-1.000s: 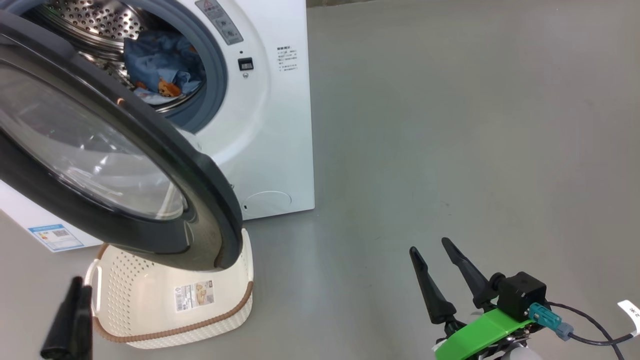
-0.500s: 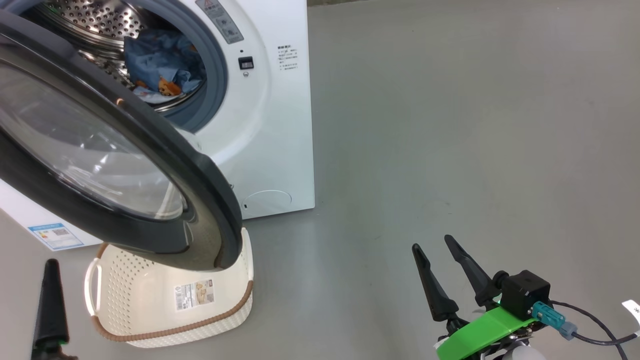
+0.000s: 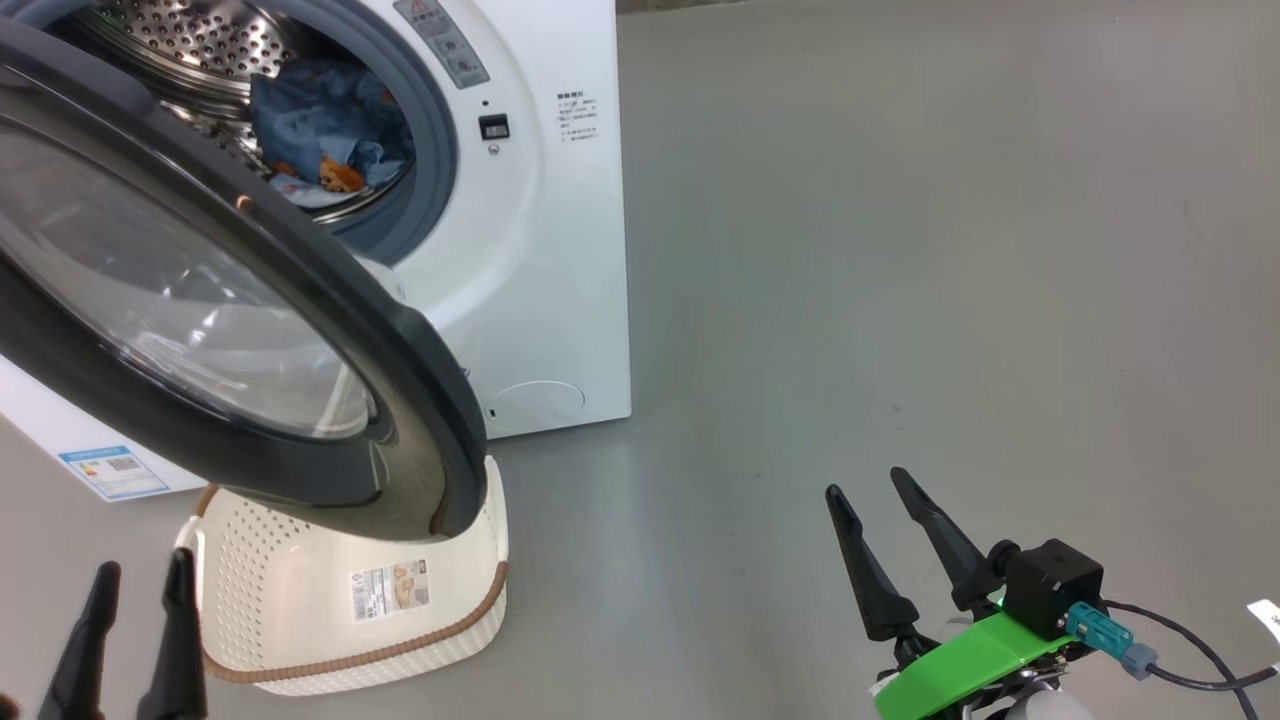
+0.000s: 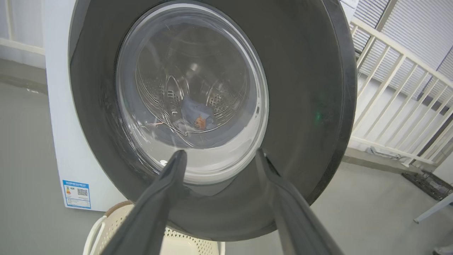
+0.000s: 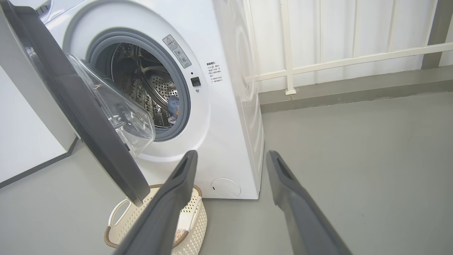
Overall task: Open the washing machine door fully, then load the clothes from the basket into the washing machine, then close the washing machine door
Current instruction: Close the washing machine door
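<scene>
Left gripper, two long dark fingers, is standing spread wide and holding nothing, pointing at the outer face of the large round washing machine door with glossy black rim and bulging glass centre, not touching it. Right gripper is likewise gaping empty, hanging over bare grey floor well apart from everything.

The door is standing open, overhanging the small cream perforated plastic basket with brown woven-look rim. No garment is showing on the basket's visible floor, though the part under the door is hidden.

The light-blue printed fabric clothes are lying inside the big white front-loading washing machine, heaped toward the grey-blue rubber gasket.

Judged step: closing the door.

Risks:
- Fingers pushing on the curved glass are likely sliding off.
- An off-centre shove is leaving the door unlatched.
- Fabric near the gasket is getting pinched.
- The door's lower edge is possibly clipping the basket; clearance unclear.
</scene>
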Robot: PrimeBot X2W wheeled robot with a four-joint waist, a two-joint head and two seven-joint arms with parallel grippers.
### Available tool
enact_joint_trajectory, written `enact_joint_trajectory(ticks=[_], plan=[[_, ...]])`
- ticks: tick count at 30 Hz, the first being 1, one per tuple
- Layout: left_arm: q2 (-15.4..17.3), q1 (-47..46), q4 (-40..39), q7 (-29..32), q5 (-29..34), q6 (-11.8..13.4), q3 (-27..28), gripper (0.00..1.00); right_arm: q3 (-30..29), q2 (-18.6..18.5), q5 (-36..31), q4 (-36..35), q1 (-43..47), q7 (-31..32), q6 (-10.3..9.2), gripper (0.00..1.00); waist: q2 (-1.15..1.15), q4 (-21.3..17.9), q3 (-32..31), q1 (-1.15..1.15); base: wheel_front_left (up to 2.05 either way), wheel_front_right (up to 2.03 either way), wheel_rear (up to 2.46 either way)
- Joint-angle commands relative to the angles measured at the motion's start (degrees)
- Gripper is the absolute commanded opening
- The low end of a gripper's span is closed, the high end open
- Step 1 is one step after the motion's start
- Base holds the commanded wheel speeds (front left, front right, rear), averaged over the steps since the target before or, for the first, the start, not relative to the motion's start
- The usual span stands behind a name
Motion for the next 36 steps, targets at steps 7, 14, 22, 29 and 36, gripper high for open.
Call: enact_joint_trajectory(ticks=[7, 14, 22, 29, 36], plan=[[-2.58, -0.38, -1.48, -0.52, 17.59, -0.18, 6.42, 1.0, 1.31, 0.3, -0.52, -1.9, 0.04, -0.68, 0.09, 1.0, 0.0, 0.01, 0.12, 0.0, 0.0, 0.0, 0.0], [-6.21, 0.96, 1.1, -0.53, 25.55, -0.18, 9.63, 1.0, 1.28, 0.3, -0.77, -2.0, 0.18, -0.68, 0.09, 1.0, 0.0, 0.06, -0.07, 0.0, 0.0, 0.0, 0.0], [-9.29, 0.28, 2.94, -0.53, 28.85, -0.18, 12.98, 1.0, 1.22, 0.3, -1.01, -1.93, 0.25, -0.68, 0.09, 1.0, 0.0, 0.19, -0.45, 0.0, 0.0, 0.0, 0.0], [-9.54, 0.33, 3.11, -0.53, 28.66, -0.18, 12.7, 1.0, 1.28, 0.3, -0.92, -1.59, 0.28, -0.68, 0.09, 1.0, 0.0, 0.35, -0.76, 0.0, 0.0, 0.0, 0.0], [-9.65, 0.56, 3.36, -0.53, 28.67, -0.18, 12.62, 1.0, 1.2, 0.3, -0.86, -1.34, 0.22, -0.68, 0.09, 1.0, 0.0, 0.55, -0.9, 0.0, 0.0, 0.0, 0.0]])
